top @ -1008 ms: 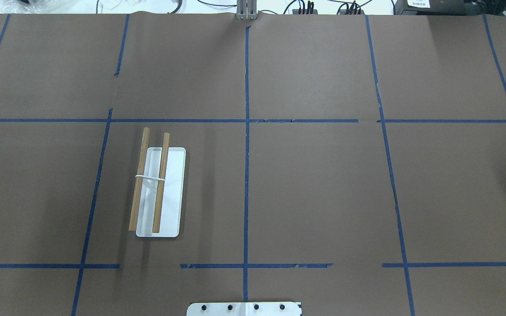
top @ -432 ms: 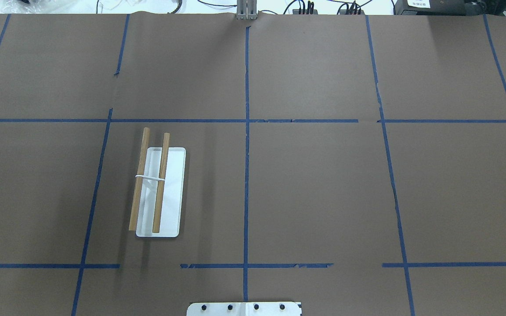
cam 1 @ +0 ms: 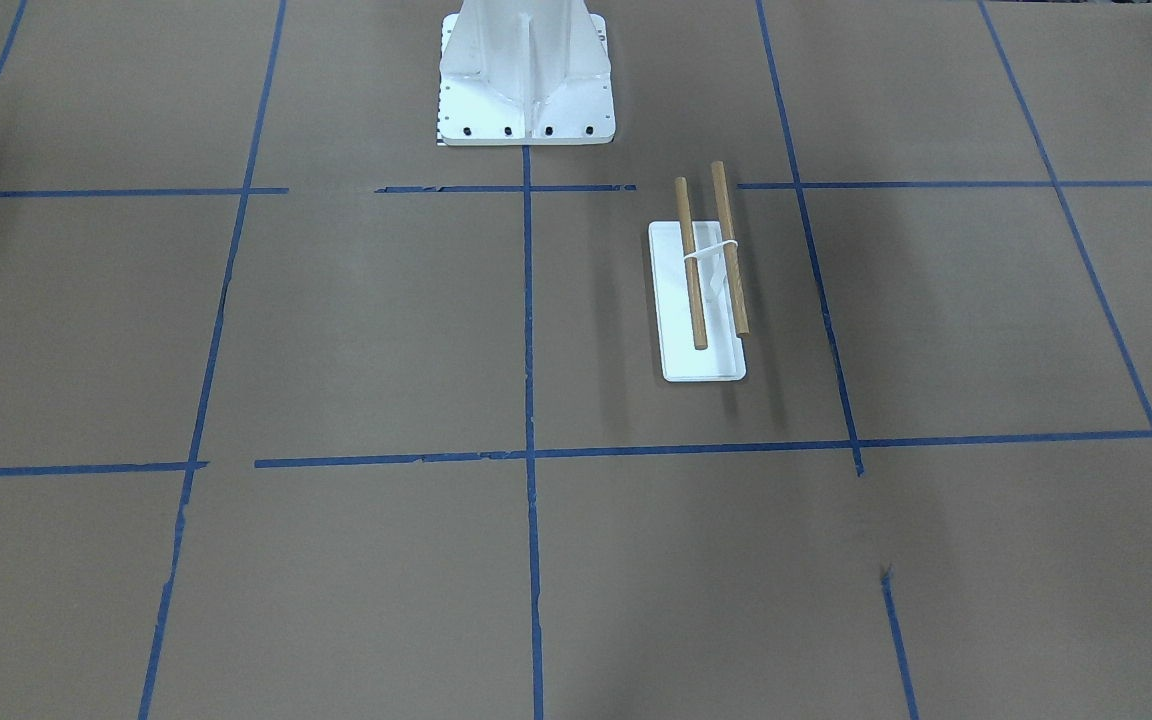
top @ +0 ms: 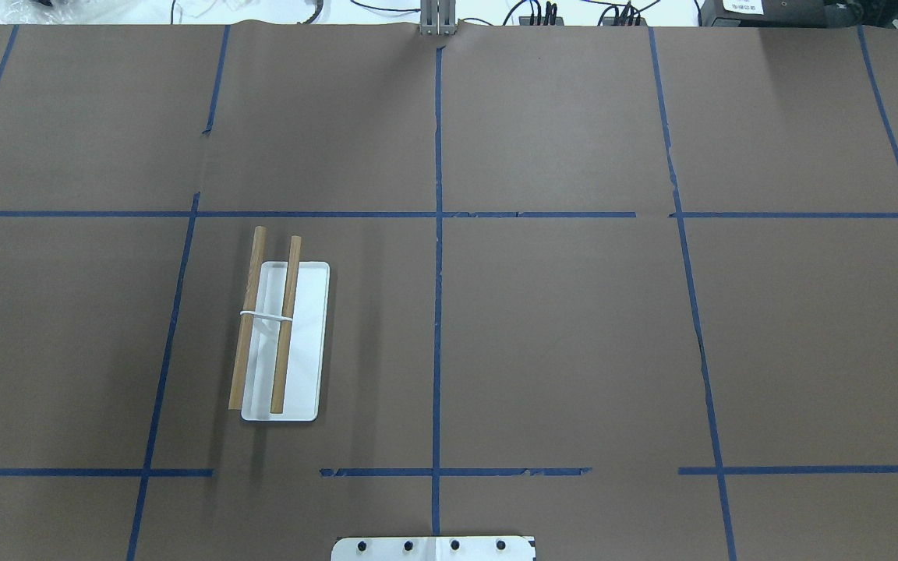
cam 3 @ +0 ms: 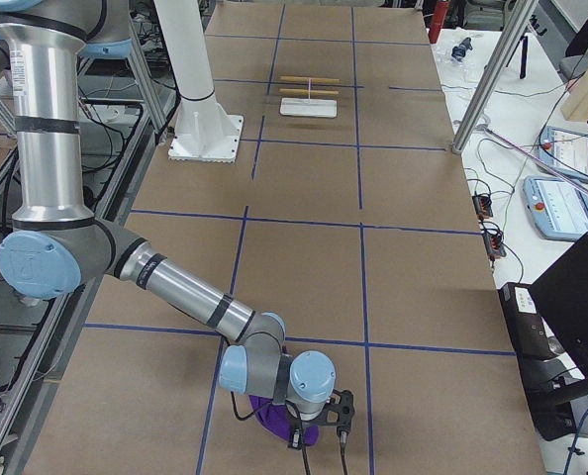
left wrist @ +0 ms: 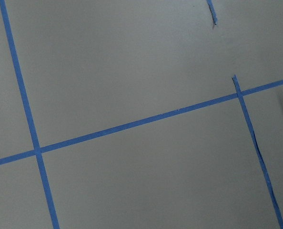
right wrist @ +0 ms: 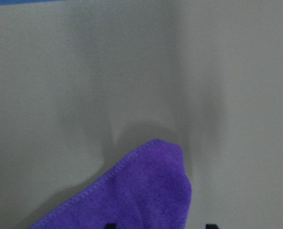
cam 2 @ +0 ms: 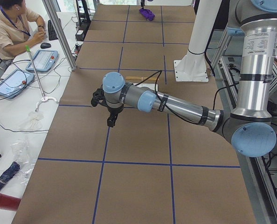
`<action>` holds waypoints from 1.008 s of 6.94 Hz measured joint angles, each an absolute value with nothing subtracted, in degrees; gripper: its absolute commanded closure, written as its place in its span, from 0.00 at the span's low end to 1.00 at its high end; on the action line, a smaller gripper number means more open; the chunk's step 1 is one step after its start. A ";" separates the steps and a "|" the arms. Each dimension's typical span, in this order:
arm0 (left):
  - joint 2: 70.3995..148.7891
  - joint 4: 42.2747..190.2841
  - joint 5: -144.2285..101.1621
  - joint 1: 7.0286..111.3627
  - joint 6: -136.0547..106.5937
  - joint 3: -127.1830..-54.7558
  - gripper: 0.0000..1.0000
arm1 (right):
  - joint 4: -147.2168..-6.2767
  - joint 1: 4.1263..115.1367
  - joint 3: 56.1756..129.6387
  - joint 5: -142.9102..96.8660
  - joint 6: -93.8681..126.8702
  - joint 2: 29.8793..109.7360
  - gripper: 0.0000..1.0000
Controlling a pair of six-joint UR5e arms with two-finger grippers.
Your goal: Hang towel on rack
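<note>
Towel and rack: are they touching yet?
Apart. In the exterior right view the towel lies at the near end of the table, while the rack stands bare at the far end, with open tabletop between them.

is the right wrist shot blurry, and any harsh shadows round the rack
Right wrist view: the towel shows a fairly sharp stitched edge, with a soft grey shadow on the paper beyond it. Overhead view: even light, no glare; the rack throws only faint, diffuse shadows.
</note>
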State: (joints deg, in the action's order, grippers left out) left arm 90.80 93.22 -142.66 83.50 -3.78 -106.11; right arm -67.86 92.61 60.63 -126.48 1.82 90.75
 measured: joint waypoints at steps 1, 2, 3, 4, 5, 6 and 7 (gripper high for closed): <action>90.77 93.46 -142.65 83.52 -3.74 -106.10 0.00 | -67.67 92.59 59.37 -126.53 1.85 90.85 0.38; 90.71 93.92 -142.65 83.55 -3.71 -106.05 0.00 | -67.64 92.56 58.67 -126.70 1.90 90.91 0.63; 90.66 94.17 -142.63 83.57 -3.67 -106.02 0.00 | -67.65 92.55 58.35 -126.87 1.94 90.94 1.00; 90.61 94.26 -142.59 83.61 -3.62 -105.98 0.00 | -67.67 92.55 58.21 -127.23 1.99 90.96 1.00; 90.53 94.29 -142.57 83.67 -3.56 -105.94 0.00 | -67.69 92.55 58.21 -127.69 2.03 90.96 1.00; 90.49 94.30 -142.56 83.80 -3.53 -105.92 0.00 | -67.73 92.55 58.23 -128.17 2.06 90.95 1.00; 90.46 94.31 -142.56 83.95 -3.52 -105.91 0.00 | -67.72 92.55 58.46 -129.48 2.08 90.91 1.00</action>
